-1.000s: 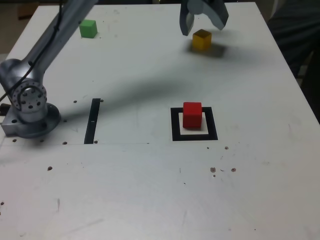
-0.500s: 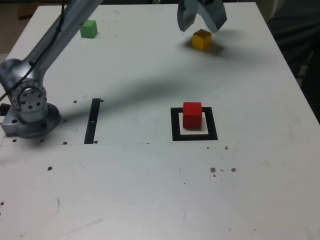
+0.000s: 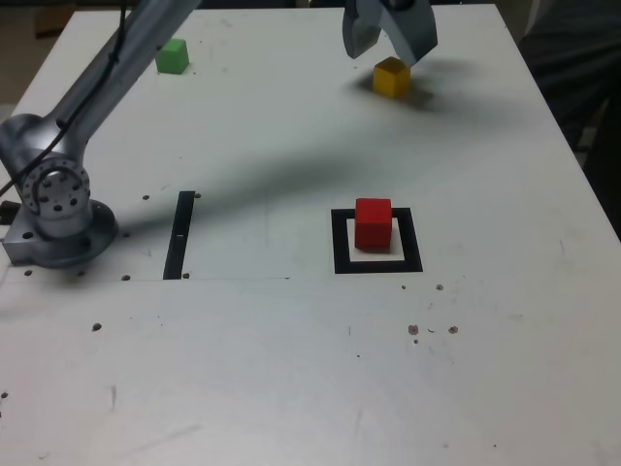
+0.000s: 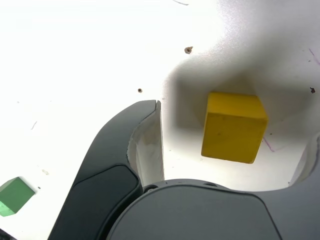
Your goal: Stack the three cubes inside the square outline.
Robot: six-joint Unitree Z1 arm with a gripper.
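Evidently lining up a grasp, the tool (image 3: 387, 41) hangs spread wide over the yellow cube (image 4: 233, 127) at the tabletop's far edge, while the red cube (image 3: 373, 223) sits inside the square outline (image 3: 340, 243).

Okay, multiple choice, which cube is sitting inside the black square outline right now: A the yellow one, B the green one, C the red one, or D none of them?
C: in the exterior view the red cube stands on the white centre of the square outline, while the yellow cube sits under the open gripper and the green cube lies far off.
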